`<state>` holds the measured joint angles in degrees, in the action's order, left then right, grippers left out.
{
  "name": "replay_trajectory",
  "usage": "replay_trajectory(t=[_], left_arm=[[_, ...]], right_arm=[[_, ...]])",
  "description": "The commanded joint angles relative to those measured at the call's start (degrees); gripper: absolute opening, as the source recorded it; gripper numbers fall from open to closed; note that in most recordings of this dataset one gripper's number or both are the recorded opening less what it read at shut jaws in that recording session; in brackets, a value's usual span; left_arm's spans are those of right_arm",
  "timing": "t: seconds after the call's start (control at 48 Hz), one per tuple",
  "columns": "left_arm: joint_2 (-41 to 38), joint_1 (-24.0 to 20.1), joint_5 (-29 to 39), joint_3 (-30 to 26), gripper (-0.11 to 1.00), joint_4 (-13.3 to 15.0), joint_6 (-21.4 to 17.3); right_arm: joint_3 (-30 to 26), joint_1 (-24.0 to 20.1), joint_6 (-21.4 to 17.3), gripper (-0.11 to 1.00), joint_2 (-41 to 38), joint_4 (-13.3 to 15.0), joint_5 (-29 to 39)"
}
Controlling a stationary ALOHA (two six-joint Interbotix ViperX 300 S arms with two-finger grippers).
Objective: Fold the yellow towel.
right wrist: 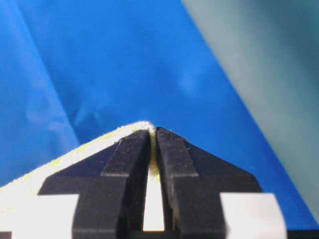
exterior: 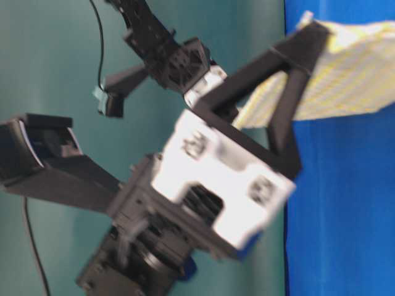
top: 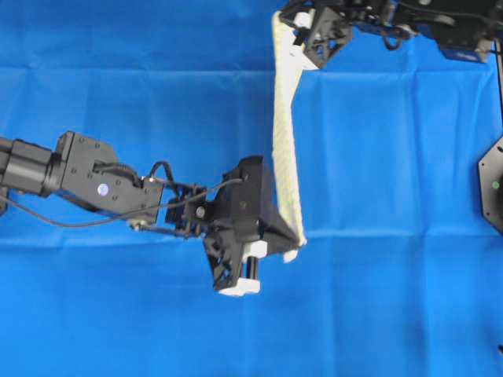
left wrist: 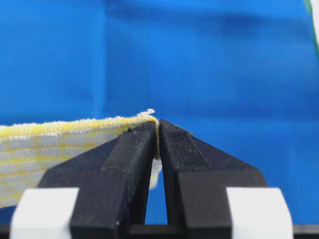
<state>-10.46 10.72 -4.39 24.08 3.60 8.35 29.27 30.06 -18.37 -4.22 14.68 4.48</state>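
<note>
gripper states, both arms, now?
Left gripper: closed, pinching a corner of the yellow towel.
Right gripper: closed, pinching the towel's other top corner.

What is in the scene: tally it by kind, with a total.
Yellow towel: 1
Blue table cloth: 1
Pincers, both shut on the towel's corners: 2, the left pincer and the right pincer
Total: 4

The yellow towel (top: 284, 133) hangs between both grippers above the table cloth (top: 141, 94).
</note>
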Motion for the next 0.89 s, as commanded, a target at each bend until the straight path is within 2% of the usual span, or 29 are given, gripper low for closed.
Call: replay_trajectory(t=[0.0, 0.416, 0.791, 0.874], left_arm=[[2.20, 2.02, -0.53, 0.62, 0.03, -0.18, -0.09], [5.10, 2.55, -1.23, 7.38, 0.03, -0.09, 0.26], [5.19, 1.23, -1.67, 9.84, 0.03, -0.09, 0.18], [5.01, 1.23, -1.67, 9.84, 0.07, -0.09, 0.18]], right_arm=[[-2.90, -0.26, 0.00, 0.04, -0.53, 0.44, -0.18], [-8.17, -2.81, 0.00, 0.04, -5.71, 1.49, 0.70], [-8.44, -2.81, 0.09, 0.05, -5.98, 1.49, 0.97], [-8.44, -2.99, 0.26, 0.05, -6.06, 1.58, 0.97]])
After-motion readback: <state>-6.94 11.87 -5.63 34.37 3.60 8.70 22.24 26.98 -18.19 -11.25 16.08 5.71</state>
